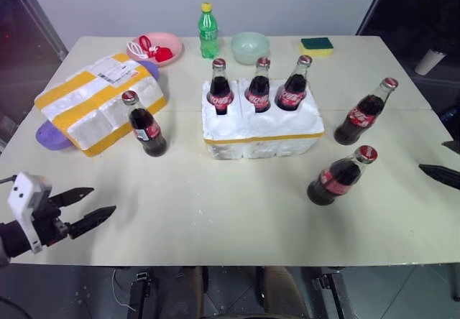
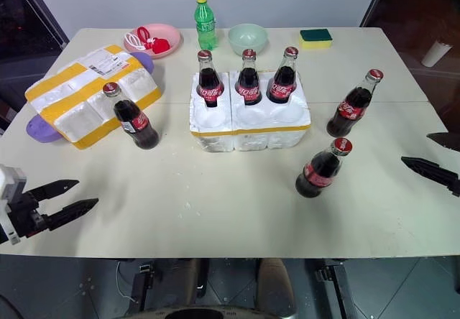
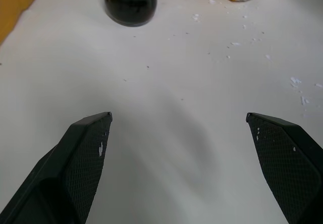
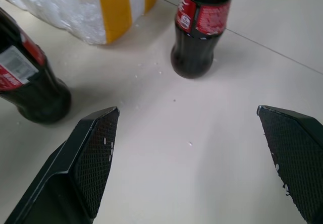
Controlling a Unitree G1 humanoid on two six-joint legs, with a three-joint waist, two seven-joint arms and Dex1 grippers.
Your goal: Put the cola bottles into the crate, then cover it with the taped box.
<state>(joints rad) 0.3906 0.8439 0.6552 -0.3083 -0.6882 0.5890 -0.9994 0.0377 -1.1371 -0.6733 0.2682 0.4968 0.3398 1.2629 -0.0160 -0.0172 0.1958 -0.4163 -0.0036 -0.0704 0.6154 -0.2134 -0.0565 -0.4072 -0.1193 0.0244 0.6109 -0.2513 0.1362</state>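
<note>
Your left gripper [image 1: 92, 204] hovers low over the near left edge of the pale table [image 1: 237, 218], fingers spread wide and empty, aimed forward and inward toward the lone dark glass cola bottle with red label and cap [image 1: 145, 125] standing beside the taped box. Your right gripper [image 4: 189, 148] sits at the near right edge, its black fingers also wide apart with nothing between them, pointing inward at the two loose bottles on that side.

All six bottles stand upright, necks up. Three of them [image 1: 259, 85] occupy the far row of wells in the low white styrofoam crate with a yellow tape band [image 1: 262, 138] at the middle of the table; its near row of wells holds nothing. Two more stand right of the crate: one [image 1: 364, 113] farther back, one [image 1: 341, 177] nearer you.

The larger white styrofoam box wrapped in yellow tape [image 1: 100, 103], shipping label on its far end, lies at the left, long axis running diagonally, resting partly on a purple object [image 1: 52, 136].

Along the far edge you see a pink dish [image 1: 154, 48] with red items, a green plastic bottle [image 1: 208, 31], a pale green bowl [image 1: 249, 47] and a sponge [image 1: 317, 44].
</note>
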